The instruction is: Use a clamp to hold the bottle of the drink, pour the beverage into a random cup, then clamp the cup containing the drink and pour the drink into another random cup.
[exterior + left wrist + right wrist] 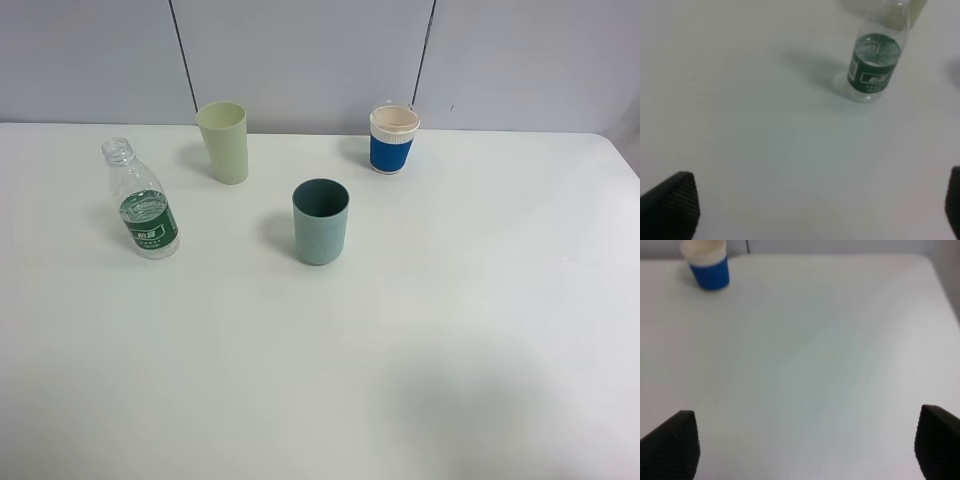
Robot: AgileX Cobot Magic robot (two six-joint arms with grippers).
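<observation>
White counter [420, 350]. Far left: uncapped clear bottle [142, 202], green label, upright. Behind it to the right, pale green cup [223, 141]. Centre: teal cup [320, 221]. Back right: blue-sleeved paper cup [392, 138]. All stand apart. Left fingers [670, 202] spread wide, holding nothing; right fingers [671, 442] apart, empty.

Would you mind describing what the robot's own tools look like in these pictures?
Only fingertips show. The left tool has black fingers with a fine woven or ribbed texture and blunt, angled tips. The right tool has matching black textured fingers. No cables, markings or arm links are visible, and the exterior high view shows no arms.
</observation>
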